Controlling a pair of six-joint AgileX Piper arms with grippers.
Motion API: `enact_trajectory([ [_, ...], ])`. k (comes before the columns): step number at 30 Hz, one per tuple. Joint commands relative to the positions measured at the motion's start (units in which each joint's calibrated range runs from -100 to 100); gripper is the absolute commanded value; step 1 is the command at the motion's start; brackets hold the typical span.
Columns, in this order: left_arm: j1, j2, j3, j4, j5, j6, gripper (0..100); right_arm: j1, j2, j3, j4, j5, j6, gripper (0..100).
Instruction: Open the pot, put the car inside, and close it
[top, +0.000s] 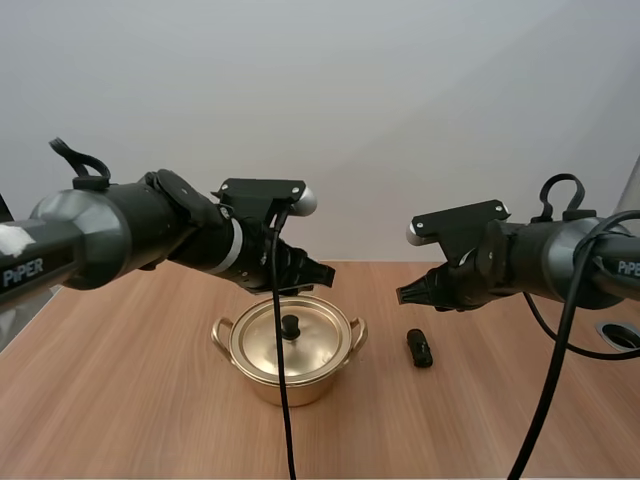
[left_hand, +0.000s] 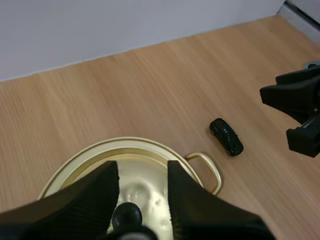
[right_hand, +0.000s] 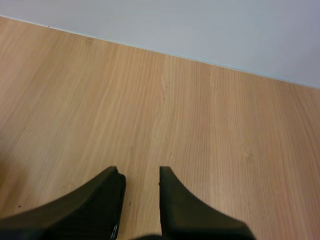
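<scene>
A gold pot (top: 289, 352) with two loop handles stands on the wooden table, its lid (top: 290, 345) on and a black knob (top: 291, 325) in the lid's middle. My left gripper (top: 312, 272) hovers just behind and above the pot, open; in the left wrist view its fingers (left_hand: 100, 200) straddle the knob (left_hand: 126, 215) from above without touching it. A small black toy car (top: 419, 347) lies on the table to the right of the pot, also seen as the car (left_hand: 226, 136) beyond the pot's handle (left_hand: 207, 167). My right gripper (top: 412, 293) hangs open above and behind the car, over bare wood.
The wooden table (top: 120, 400) runs wide on both sides of the pot. A white wall closes off the table's far edge. A round hole with a metal rim (top: 618, 333) sits in the table at the far right.
</scene>
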Motion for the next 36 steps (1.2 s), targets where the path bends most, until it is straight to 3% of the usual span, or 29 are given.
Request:
enact_trajectory([
  [1,-0.92,0.5,-0.12,-0.44,2.17,14.96,74,0.01,0.87,-0.06,-0.03,-0.09,-0.43,47],
  [5,-4.19,4.7,-0.27,2.47,0.85,12.33,99,0.01,2.95,-0.06,-0.03,-0.09,-0.53,50],
  [6,-4.86,6.16,-0.27,3.87,0.85,11.85,100,0.01,3.37,-0.06,-0.03,-0.09,-0.53,51],
  [12,-5.42,11.95,-1.53,14.85,-2.7,5.16,100,0.01,4.28,-0.06,-0.03,-0.73,-1.21,55],
  [19,-5.42,12.07,-1.97,16.67,-5.87,4.87,100,0.01,4.28,-0.06,-0.03,-0.92,-1.53,55],
  [22,-5.42,12.35,-1.97,16.75,-6.41,3.18,100,0.01,4.65,-0.06,-0.03,-0.92,-1.53,55],
  [26,-5.42,12.51,-1.97,21.65,-6.86,-2.69,100,0.01,4.63,-0.06,-0.03,-0.77,-1.53,55],
  [28,-5.42,12.51,-1.97,22.6,-5.28,-4.57,96,0.01,4.63,-0.06,-0.03,-0.77,-1.53,55],
  [33,-5.42,14.37,-1.97,24.18,-2.68,-6.37,76,0.01,4.63,-0.06,-0.03,-0.22,-1.53,55],
  [36,-5.42,14.54,-2.26,24.67,-3.06,-6.78,75,0.01,4.63,-0.06,-0.03,-0.22,-1.53,55],
])
